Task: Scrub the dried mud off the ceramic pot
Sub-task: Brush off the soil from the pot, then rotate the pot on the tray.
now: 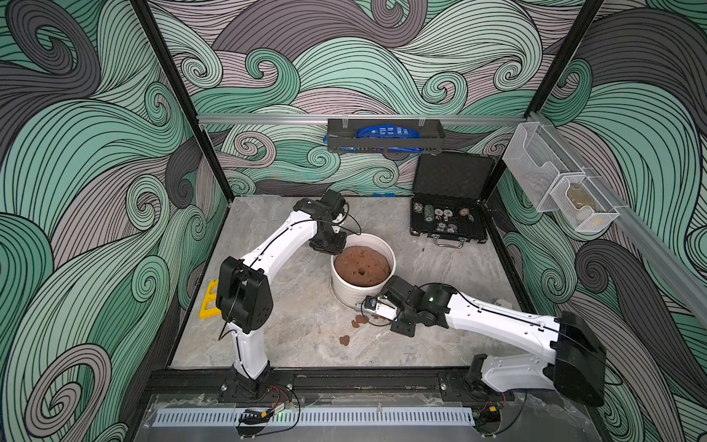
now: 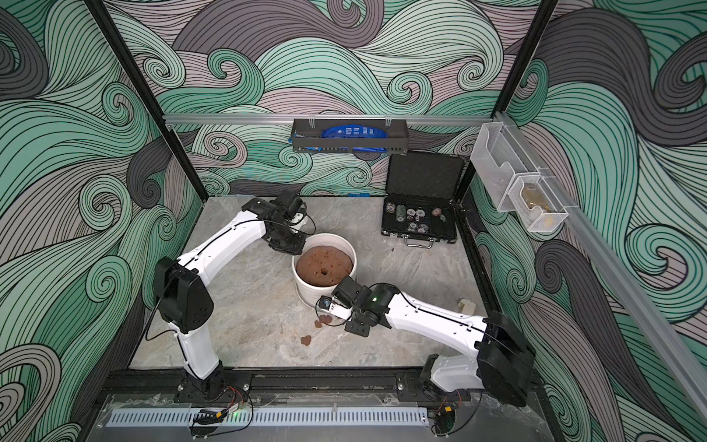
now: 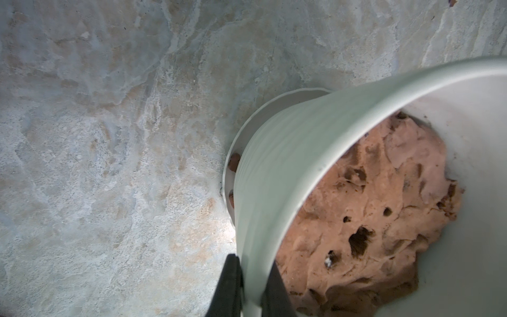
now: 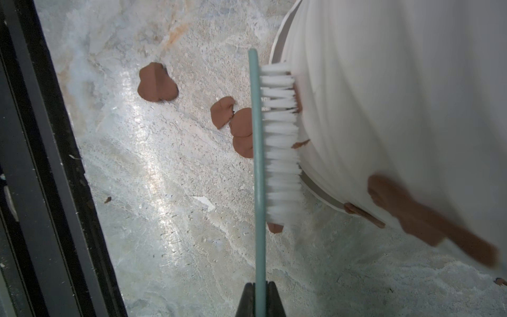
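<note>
The right gripper [image 4: 260, 291] was clamped on the brush [image 4: 259, 164] handle, bristles against the ribbed wall of the ceramic pot [image 4: 384, 96]. The left gripper [image 3: 252, 285] pinched its rim. The pot stood mid-bench [image 1: 298, 344]. The job looked partway done: flakes [image 4: 157, 82] lay loose beside it, while dried mud [image 4: 397, 203] clung to the wall. Soil [image 3: 370, 205] filled the pot.

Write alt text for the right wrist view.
The right pincer grips a teal brush, its white bristles against the ribbed white pot. Brown mud smears the pot's wall, and loose flakes lie on the marbled table.
</note>
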`<action>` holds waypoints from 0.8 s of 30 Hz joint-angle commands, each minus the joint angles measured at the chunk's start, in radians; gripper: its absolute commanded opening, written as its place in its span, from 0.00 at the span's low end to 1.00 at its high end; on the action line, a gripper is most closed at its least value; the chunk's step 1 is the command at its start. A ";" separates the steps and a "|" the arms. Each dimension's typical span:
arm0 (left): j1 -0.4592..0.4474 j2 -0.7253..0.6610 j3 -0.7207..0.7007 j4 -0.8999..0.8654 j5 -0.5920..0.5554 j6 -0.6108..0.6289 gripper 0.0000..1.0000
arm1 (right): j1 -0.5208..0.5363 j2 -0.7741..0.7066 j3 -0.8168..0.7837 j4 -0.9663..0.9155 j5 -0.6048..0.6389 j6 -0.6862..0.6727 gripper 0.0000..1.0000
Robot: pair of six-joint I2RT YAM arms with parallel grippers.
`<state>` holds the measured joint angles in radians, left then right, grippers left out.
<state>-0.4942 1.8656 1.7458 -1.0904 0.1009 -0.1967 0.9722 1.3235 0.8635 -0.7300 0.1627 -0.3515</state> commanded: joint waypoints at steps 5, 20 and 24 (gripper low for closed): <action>0.009 0.057 0.015 0.152 0.139 0.004 0.00 | 0.043 -0.002 -0.023 -0.054 0.019 0.046 0.00; 0.017 0.093 0.061 0.136 0.157 0.073 0.00 | -0.015 -0.080 0.066 -0.052 0.012 0.026 0.00; 0.021 0.098 0.061 0.126 0.165 0.134 0.00 | -0.024 -0.050 0.054 -0.020 -0.008 0.014 0.00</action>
<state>-0.4778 1.9095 1.7954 -1.0702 0.1547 -0.1135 0.9520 1.2690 0.9199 -0.7784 0.1696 -0.3302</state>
